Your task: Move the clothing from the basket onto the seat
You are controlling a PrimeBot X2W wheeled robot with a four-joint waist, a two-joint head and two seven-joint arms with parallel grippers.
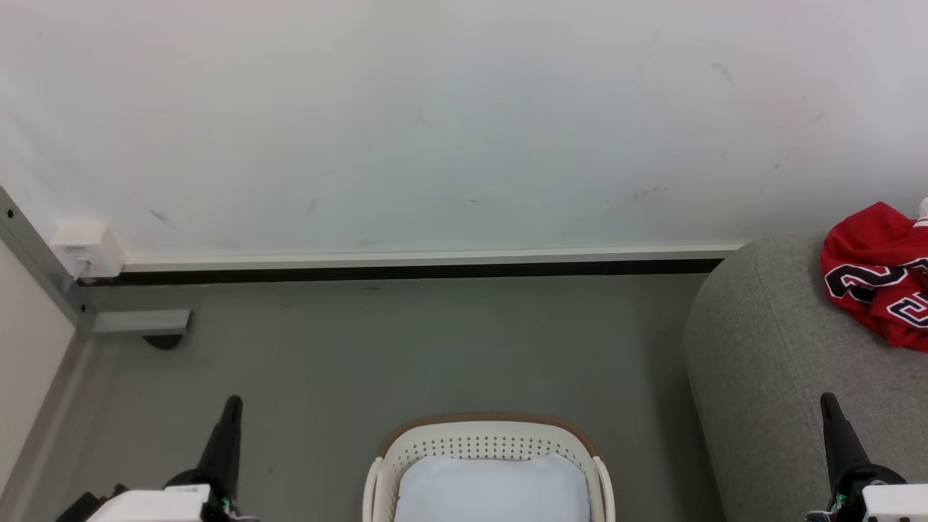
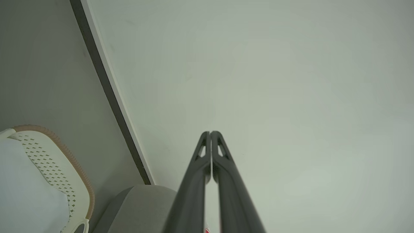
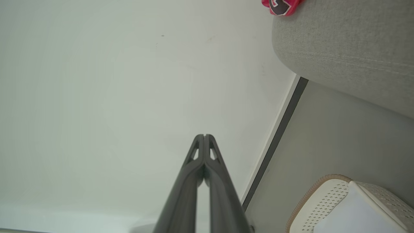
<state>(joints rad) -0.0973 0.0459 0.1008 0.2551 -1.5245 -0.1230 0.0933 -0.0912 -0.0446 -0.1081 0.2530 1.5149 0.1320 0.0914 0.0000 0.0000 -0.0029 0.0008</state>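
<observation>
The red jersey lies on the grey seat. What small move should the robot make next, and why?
Probably none beyond holding both arms at rest: the clothing lies on the seat, the basket holds a pale pad, and the left gripper and right gripper are shut on nothing.

Left gripper (image 1: pixel 231 403) low at left, fingers pressed together, pointing up, holding nothing. Right gripper (image 1: pixel 827 400) low at right, likewise closed, empty.
</observation>
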